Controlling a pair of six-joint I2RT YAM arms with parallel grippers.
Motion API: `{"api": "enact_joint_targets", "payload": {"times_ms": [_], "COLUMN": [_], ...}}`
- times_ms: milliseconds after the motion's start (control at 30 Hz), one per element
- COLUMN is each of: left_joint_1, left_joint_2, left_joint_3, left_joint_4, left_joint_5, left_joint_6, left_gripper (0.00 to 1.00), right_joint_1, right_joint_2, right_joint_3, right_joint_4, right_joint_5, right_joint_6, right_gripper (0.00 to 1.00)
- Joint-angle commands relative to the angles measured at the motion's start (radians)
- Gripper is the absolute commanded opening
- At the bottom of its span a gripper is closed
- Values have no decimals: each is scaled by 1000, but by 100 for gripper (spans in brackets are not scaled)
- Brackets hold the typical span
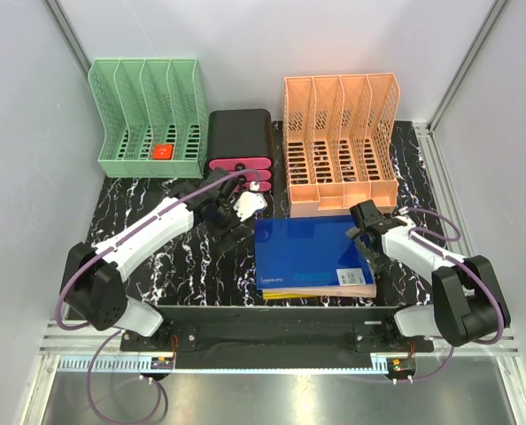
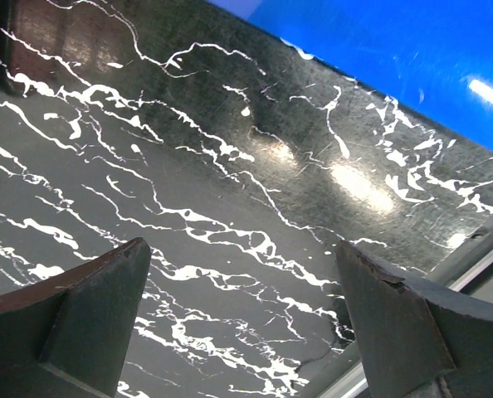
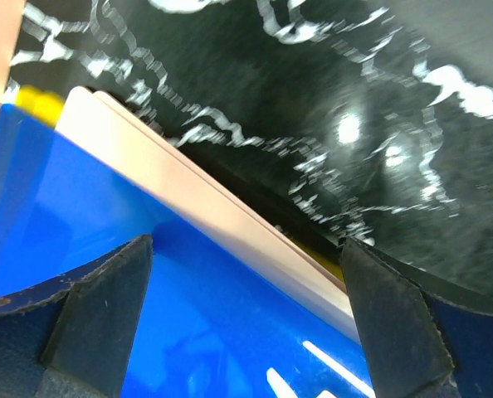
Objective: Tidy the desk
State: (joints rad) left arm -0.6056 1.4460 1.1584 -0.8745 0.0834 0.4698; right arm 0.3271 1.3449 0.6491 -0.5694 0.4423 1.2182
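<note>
Our right gripper (image 1: 367, 241) was spread wide over the right edge of the blue book pile (image 1: 303, 252) on the desk (image 1: 148, 257). The pile lay flat, long side running left to right. Our left gripper (image 1: 229, 228), spread too, hung over bare desk just left. The right arm seemed nearer.

One green rack (image 1: 121, 166), one orange rack (image 1: 334, 200), one black drawer unit (image 1: 241, 133), one blue-topped book stack (image 1: 307, 252).

Pale walls (image 1: 245, 35) enclose three sides; grey metal floor (image 1: 272, 398) lies below.
</note>
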Motion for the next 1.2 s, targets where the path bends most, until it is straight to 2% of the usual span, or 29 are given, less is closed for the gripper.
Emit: {"api": "enact_joint_targets", "payload": {"times_ms": [0, 167, 333, 700, 833, 933, 1033, 1133, 1167], "left_joint_1": [23, 23, 27, 44, 53, 63, 102, 196, 264], "left_joint_2": [-42, -50, -56, -99, -116, -127, -134, -136, -133], "left_joint_3": [58, 58, 41, 24, 3, -15, -26, -45, -48], "left_joint_4": [5, -6, -7, -21, -27, -27, -18, 23, 37], "left_joint_5": [-27, -30, -33, -43, -54, -68, -71, -79, -80], "left_joint_6": [30, 32, 32, 50, 58, 72, 92, 134, 147], "left_gripper": [99, 99, 99, 99, 99, 99, 99, 99, 99], "right_joint_1": [3, 23, 102, 375, 405, 405, 402, 383, 376], "right_joint_2": [31, -19, -76, 163, 194, 151, 88, 34, 20], "right_joint_3": [-22, -80, -72, 102, 141, 153, 146, 135, 130], "right_joint_4": [55, 66, 65, 89, 95, 59, 10, -33, -53], "right_joint_5": [-240, -335, -346, -405, -410, -361, -301, -286, -281], "right_joint_6": [0, 15, 47, 147, 155, 139, 116, 90, 83], "right_gripper": [100, 100, 100, 100, 100, 100, 100, 100, 100]}}
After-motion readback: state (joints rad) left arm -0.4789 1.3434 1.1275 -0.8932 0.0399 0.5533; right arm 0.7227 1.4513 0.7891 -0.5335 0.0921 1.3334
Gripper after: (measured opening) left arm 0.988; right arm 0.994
